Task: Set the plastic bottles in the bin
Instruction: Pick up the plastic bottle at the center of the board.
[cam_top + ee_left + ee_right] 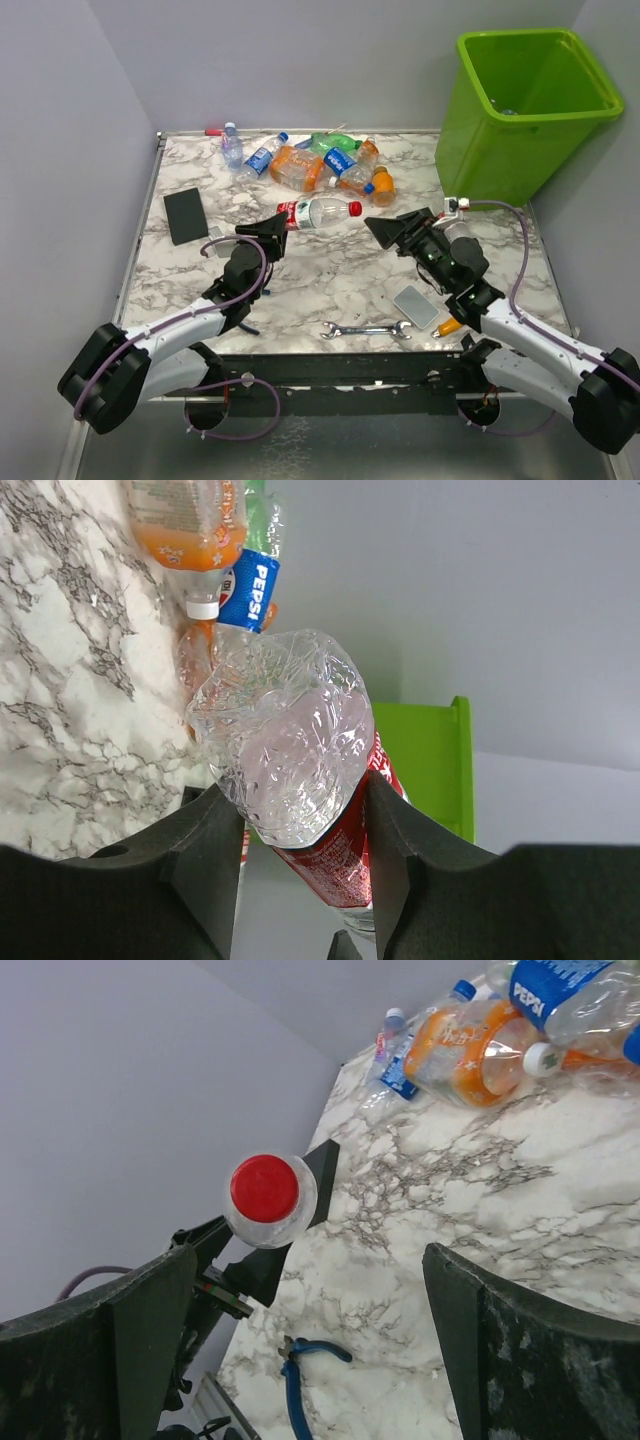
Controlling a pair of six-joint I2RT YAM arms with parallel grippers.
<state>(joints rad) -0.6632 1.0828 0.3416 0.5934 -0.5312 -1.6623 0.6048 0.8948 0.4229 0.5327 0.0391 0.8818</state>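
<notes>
My left gripper [277, 230] is shut on the crushed base end of a clear plastic bottle [320, 212] with a red label and red cap, held lying sideways above the marble table [300, 285]. In the left wrist view the bottle [290, 735] sits squeezed between both pads. Its red cap [264, 1188] points at my right gripper [392, 228], which stands open a short way to its right, nothing between its fingers [480, 1330]. Several more plastic bottles [320, 160], clear and orange, lie heaped at the table's back. The lime-green bin [530, 105] stands at the back right.
A wrench [365, 329], a grey slab [415, 306] and an orange-handled screwdriver [448, 326] lie near the front edge. A black slab [185, 215] lies at the left. Blue pliers [300, 1370] rest under the left arm. A red screwdriver [213, 131] sits at the back.
</notes>
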